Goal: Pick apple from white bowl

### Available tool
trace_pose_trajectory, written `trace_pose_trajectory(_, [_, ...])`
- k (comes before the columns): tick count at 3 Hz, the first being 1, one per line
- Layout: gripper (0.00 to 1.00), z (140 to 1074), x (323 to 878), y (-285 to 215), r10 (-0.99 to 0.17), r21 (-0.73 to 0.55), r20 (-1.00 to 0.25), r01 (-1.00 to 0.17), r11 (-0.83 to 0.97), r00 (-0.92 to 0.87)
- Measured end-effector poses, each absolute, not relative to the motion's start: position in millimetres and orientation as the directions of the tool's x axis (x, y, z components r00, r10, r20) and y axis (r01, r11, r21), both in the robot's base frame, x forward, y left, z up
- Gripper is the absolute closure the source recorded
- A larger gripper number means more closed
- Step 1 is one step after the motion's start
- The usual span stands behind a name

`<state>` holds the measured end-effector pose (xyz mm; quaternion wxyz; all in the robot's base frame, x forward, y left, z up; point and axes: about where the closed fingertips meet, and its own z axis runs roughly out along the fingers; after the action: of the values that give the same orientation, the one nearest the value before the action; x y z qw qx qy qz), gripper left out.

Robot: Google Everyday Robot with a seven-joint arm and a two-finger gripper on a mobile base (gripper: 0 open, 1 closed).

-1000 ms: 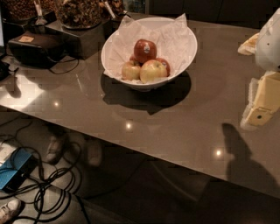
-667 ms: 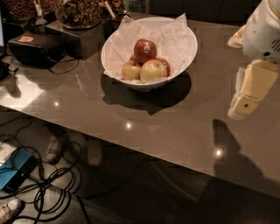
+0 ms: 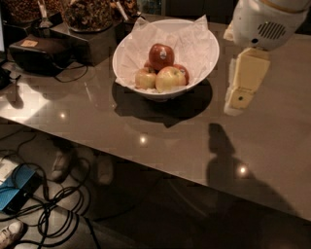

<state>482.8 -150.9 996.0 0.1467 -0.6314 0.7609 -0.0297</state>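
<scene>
The white bowl [image 3: 126,53], wide and lined with crinkled white paper, stands on the dark table toward the back. The dark red apple [image 3: 161,56] with a small pale sticker sits on top of the pile in it. Two yellow-green apples with red blush [image 3: 170,79] lie in front of it. My gripper [image 3: 241,90] hangs from the white arm at the upper right. It is just right of the bowl's rim, above the table, apart from the bowl and the apple.
A black device with a cable [image 3: 39,51] sits at the table's left. Containers of brown snacks [image 3: 90,14] stand behind the bowl. Cables and a blue box [image 3: 14,194] lie on the floor below the table's front edge.
The gripper and arm have moved left toward the bowl. The bowl and apples have not moved.
</scene>
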Motion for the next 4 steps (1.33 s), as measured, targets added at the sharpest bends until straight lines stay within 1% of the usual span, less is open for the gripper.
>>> trace_pose_trajectory(1, [0.0,999,486,-148,-0.968,-0.249,-0.197,-0.947,0.202,-0.155])
trace_pose_trajectory(2, [0.0,1003,500,-135,-0.959,-0.241,-0.234,-0.947,0.214,-0.157])
trace_pose_trajectory(3, [0.0,1006,526,-116,-0.957,-0.218,-0.246,-0.953,0.21,-0.155])
trace_pose_trajectory(4, [0.0,1010,567,-90,-0.958,-0.223,-0.237,-0.951,0.216,-0.162])
